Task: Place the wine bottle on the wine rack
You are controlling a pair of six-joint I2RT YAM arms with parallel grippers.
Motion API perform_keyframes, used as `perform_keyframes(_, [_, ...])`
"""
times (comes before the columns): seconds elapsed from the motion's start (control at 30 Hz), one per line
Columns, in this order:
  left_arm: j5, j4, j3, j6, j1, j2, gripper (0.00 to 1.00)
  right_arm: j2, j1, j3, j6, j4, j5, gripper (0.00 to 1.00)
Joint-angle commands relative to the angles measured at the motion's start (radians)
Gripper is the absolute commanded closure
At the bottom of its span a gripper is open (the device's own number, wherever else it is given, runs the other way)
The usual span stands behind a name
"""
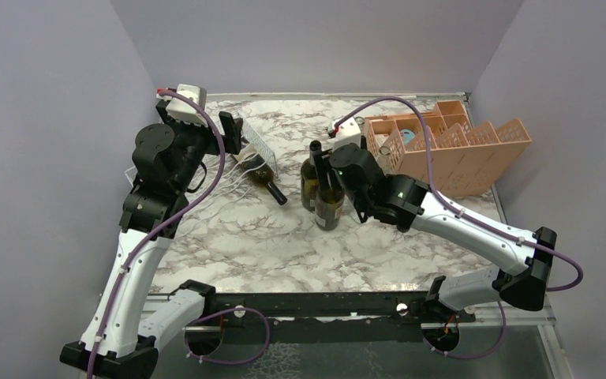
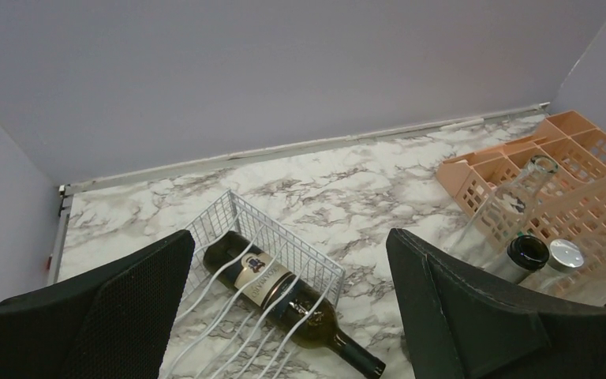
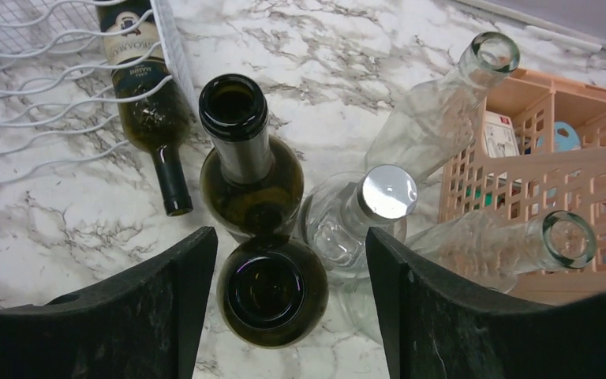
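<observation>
A dark green labelled wine bottle lies on its side in the white wire wine rack at the left of the table, its neck sticking out past the front edge; it also shows in the top view. My left gripper is open and empty, raised above the rack. My right gripper is open, its fingers on either side of the mouth of an upright dark green bottle, with gaps on both sides. A second upright dark bottle stands just behind it.
A clear bottle with a silver cap stands right of the dark bottles. Two clear bottles stand by the orange divided crate at the back right. Grey walls enclose the marble table.
</observation>
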Motion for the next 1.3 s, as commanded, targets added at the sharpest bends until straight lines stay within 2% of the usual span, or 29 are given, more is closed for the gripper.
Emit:
perform_keyframes(0.0, [0.077, 0.067, -0.008, 0.000, 0.000, 0.003, 0.01, -0.021, -0.002, -0.019, 0.051, -0.033, -0.044, 0.29])
perform_keyframes(0.23, [0.123, 0.077, 0.019, 0.009, 0.000, 0.031, 0.01, 0.003, -0.002, -0.048, 0.032, 0.005, -0.057, 0.45])
perform_keyframes(0.43, [0.185, 0.086, 0.008, 0.016, -0.001, 0.036, 0.01, 0.005, -0.003, -0.054, 0.014, 0.031, -0.049, 0.68])
perform_keyframes(0.57, [0.233, 0.131, -0.046, 0.024, -0.001, 0.023, 0.01, -0.019, -0.003, -0.055, -0.024, 0.050, -0.082, 0.85])
perform_keyframes(0.73, [0.393, 0.286, -0.200, 0.047, -0.003, -0.024, 0.02, -0.060, -0.003, -0.053, -0.072, 0.052, -0.139, 0.98])
perform_keyframes(0.97, [0.786, 0.422, -0.387, 0.134, -0.040, -0.037, 0.02, -0.132, -0.002, -0.055, -0.080, 0.061, -0.251, 0.99])
perform_keyframes(1.07, [0.903, 0.431, -0.439, 0.189, -0.079, -0.035, 0.02, -0.163, -0.003, -0.062, -0.080, 0.078, -0.286, 0.99])
perform_keyframes(1.27, [0.940, 0.436, -0.486, 0.210, -0.184, 0.027, 0.02, -0.198, -0.003, -0.067, -0.077, 0.107, -0.354, 0.99])
